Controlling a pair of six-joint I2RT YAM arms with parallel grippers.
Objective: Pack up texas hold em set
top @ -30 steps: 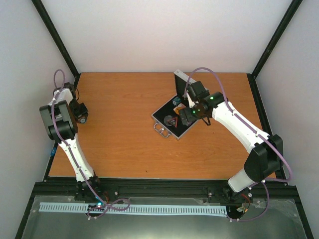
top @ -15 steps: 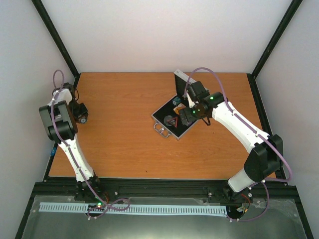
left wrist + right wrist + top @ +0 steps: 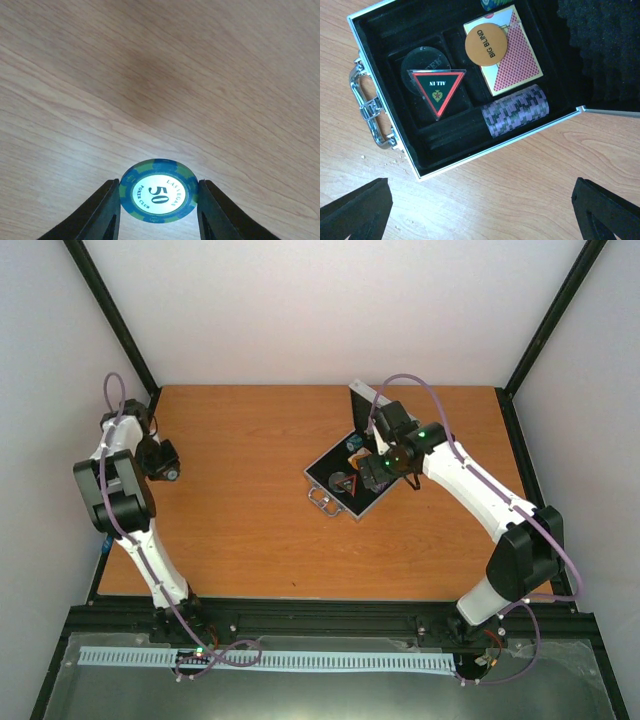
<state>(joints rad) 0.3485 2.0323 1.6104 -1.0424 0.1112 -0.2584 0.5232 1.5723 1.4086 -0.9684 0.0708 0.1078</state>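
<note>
Two arms stand over the wooden table (image 3: pixel 250 520), well apart from each other. At the far left side, the left gripper (image 3: pixel 165 468) is clenched on one blue-green chip (image 3: pixel 159 191). The chip is pinched by its edges between the two black fingers (image 3: pixel 102 212), its face marked "50" toward the wrist camera, and it hangs above the bare wood.

The silver case (image 3: pixel 445 140) lies open right of the table's middle, turned at an angle, with its metal handle (image 3: pixel 367 110) on the near left side and its foam-lined lid (image 3: pixel 600 50) up at the far right. Inside the black lining I see the pink-white card pack (image 3: pixel 517 60) with the orange disc (image 3: pixel 486 44) lying on it. Left of it, the black-red triangle (image 3: pixel 437 90) rests on the clear disc (image 3: pixel 420 62). A row of purple chips (image 3: pixel 517 114) lies in the groove near the front wall.

The right gripper (image 3: pixel 480 210) hovers over the case's near edge, its fingers spread wide and holding nothing.
</note>
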